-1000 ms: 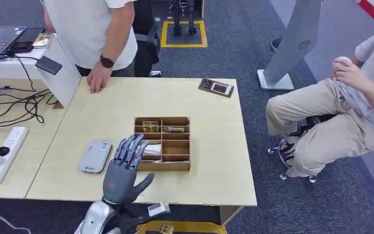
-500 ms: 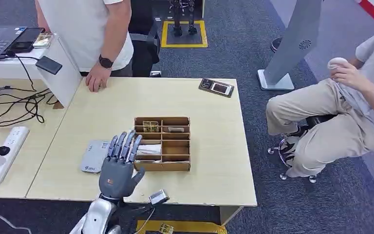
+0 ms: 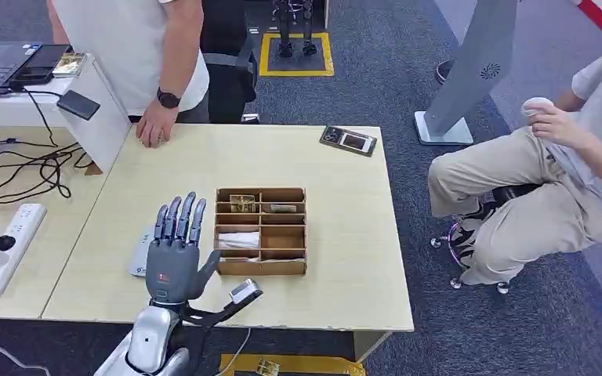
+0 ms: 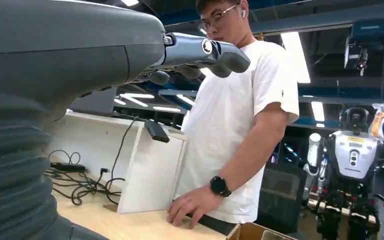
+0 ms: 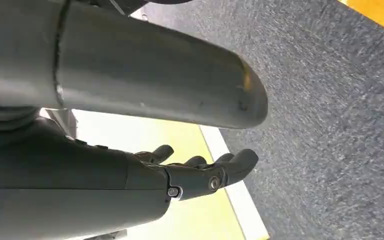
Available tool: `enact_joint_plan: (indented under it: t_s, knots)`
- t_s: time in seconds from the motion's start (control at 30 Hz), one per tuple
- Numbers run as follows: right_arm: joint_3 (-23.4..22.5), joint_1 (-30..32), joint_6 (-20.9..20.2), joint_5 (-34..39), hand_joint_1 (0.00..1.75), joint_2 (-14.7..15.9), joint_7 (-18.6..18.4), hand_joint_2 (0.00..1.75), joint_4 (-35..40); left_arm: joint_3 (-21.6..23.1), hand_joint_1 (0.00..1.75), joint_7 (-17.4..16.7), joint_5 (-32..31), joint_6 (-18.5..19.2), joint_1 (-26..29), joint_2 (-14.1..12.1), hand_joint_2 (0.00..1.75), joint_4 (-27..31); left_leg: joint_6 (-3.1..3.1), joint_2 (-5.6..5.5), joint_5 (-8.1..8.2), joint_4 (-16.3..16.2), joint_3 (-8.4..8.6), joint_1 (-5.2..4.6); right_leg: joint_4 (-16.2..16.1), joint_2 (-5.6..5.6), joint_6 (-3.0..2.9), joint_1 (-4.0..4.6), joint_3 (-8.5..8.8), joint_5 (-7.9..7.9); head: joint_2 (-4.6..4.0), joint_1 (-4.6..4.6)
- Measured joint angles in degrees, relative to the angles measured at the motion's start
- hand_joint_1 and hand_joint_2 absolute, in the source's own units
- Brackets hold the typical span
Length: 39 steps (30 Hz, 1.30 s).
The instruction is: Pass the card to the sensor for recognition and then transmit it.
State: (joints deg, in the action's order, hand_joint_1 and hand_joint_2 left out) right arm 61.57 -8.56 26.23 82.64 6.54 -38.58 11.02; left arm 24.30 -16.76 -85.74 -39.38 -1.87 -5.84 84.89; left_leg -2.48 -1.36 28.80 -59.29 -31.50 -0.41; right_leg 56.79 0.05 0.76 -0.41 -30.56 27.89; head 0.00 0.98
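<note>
Left hand (image 3: 175, 254) raised over near-left part of table (image 3: 345, 266), fingers straight and spread, holding nothing. Fingertips over the grey sensor pad (image 3: 143, 254), which lies flat toward the near-left corner, partly hidden by the hand. Cardboard divider box (image 3: 261, 230) just right of the hand, near the table's middle, square to the edges; white card (image 3: 238, 240) lying in its left middle compartment, small items in the two far compartments. Bare tabletop between box and right edge, also between box and far edge. Phone-like device (image 3: 348, 141) at far edge toward right corner. Person's hand (image 3: 156, 128) resting on far-left corner beside a white upright panel (image 3: 103, 114).

Right hand (image 5: 200, 172) seen from wrist camera hanging over grey carpet and yellow floor marking, fingers loosely extended, nothing in them.

Left of table: adjoining desk with power strip (image 3: 4, 243) and black cables. Right of table: seated person (image 3: 549, 172) on a wheeled stool, well apart from the table edge. Grey carpet all round.
</note>
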Motion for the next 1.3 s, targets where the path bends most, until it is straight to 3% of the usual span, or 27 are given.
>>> enact_joint_plan:
  t_s: [0.23,0.33,0.43,0.5,0.53,0.57,0.73,0.93,0.97,1.03,1.1,1.17,1.3]
  knots:
    - [-0.4,0.2,-0.3,0.0,0.00,-0.3,-0.1,0.00,0.0,0.0,0.00,-1.6,0.0,0.0,-0.6,-0.1,1.75,-1.6,0.00,0.01,0.00,0.0,0.01,0.00,0.0,0.01,0.00,0.00,-0.01,0.00,0.00,0.00]
    - [-0.4,0.3,-0.4,0.0,0.00,-0.3,-0.1,0.00,0.0,0.0,0.00,1.0,0.1,0.0,-0.4,0.9,1.75,-2.0,0.00,0.00,0.00,0.0,-0.01,0.00,0.0,0.00,0.00,0.00,0.00,0.00,0.00,0.02]
    - [-0.6,0.5,-0.4,0.0,0.00,-0.4,-0.1,0.00,0.0,-0.8,0.00,10.5,3.6,0.0,0.6,3.5,1.75,-1.9,-0.01,-0.01,0.00,0.0,-0.03,-0.01,0.0,0.00,0.00,-0.01,0.00,0.00,0.00,-0.02]
    - [-0.6,0.7,-0.2,0.0,0.00,-0.4,-0.1,0.00,0.0,-2.5,0.00,24.1,16.8,0.0,1.6,6.1,1.75,-1.2,-0.02,-0.01,0.02,0.0,-0.04,-0.03,0.0,0.00,0.01,-0.03,0.00,0.00,0.00,-0.02]
    - [-0.6,0.8,0.0,0.0,0.00,-0.4,-0.1,0.00,0.0,-2.8,0.00,28.3,22.5,-0.1,2.1,7.2,1.75,-1.0,-0.02,-0.01,0.02,0.0,-0.04,-0.03,0.0,0.00,0.01,-0.03,0.00,0.00,0.00,0.00]
    - [-0.6,0.9,0.0,0.0,0.00,-0.4,-0.1,0.00,0.0,-2.9,0.00,30.5,26.2,-0.2,2.4,8.0,1.75,-0.7,-0.02,-0.01,0.02,0.0,-0.05,-0.03,0.0,-0.01,0.01,-0.03,0.00,0.00,0.00,-0.02]
    - [-0.7,1.2,0.0,0.0,0.00,-0.8,-0.1,0.00,0.2,-3.6,0.00,32.1,28.3,-0.2,3.5,10.3,1.75,0.0,-0.02,-0.02,0.02,0.0,-0.04,-0.02,-0.1,-0.03,0.01,-0.01,0.01,0.00,0.00,0.00]
    - [-0.7,1.4,0.0,0.0,0.00,-0.9,-0.1,0.00,0.3,-3.8,0.00,32.6,29.2,-0.1,3.8,11.0,1.75,0.3,-0.01,-0.02,0.01,0.0,-0.02,0.01,0.0,-0.03,0.00,0.01,0.01,0.00,0.00,0.00]
    - [-0.7,1.4,0.1,0.0,0.00,-0.9,0.0,0.00,0.3,-3.8,0.00,34.5,31.7,0.6,3.9,11.0,1.75,0.3,-0.01,-0.02,0.01,0.0,-0.03,0.01,0.0,-0.03,0.00,0.01,0.01,0.00,0.00,0.00]
    - [-0.7,1.3,0.4,0.0,0.00,-0.8,0.8,0.00,0.3,-3.7,0.00,42.9,46.3,5.1,4.6,10.8,1.75,2.0,-0.01,0.00,0.01,0.0,-0.03,0.01,0.0,-0.01,0.00,0.01,0.01,0.00,0.00,0.00]
    - [-0.6,1.2,0.6,0.0,0.00,-0.6,1.8,0.00,0.3,-3.7,0.00,47.7,57.5,9.7,5.7,10.7,1.75,4.0,-0.01,0.01,0.02,0.0,-0.03,0.01,0.0,0.00,0.00,0.01,0.00,0.00,0.00,0.02]
    - [-0.5,1.0,0.8,0.0,0.00,-0.5,2.4,0.00,0.3,-3.7,0.00,49.8,61.1,12.2,6.6,10.4,1.75,5.6,-0.01,-0.02,0.02,0.0,-0.04,0.00,0.0,-0.02,0.00,0.01,0.00,0.01,0.00,0.00]
    - [-0.2,0.5,1.0,0.0,0.00,-0.2,3.0,0.00,0.3,-3.7,0.00,50.6,61.3,13.0,7.2,9.9,1.75,6.6,-0.01,-0.02,0.02,0.0,-0.03,-0.01,0.0,-0.02,0.00,0.00,0.01,0.01,0.00,0.00]
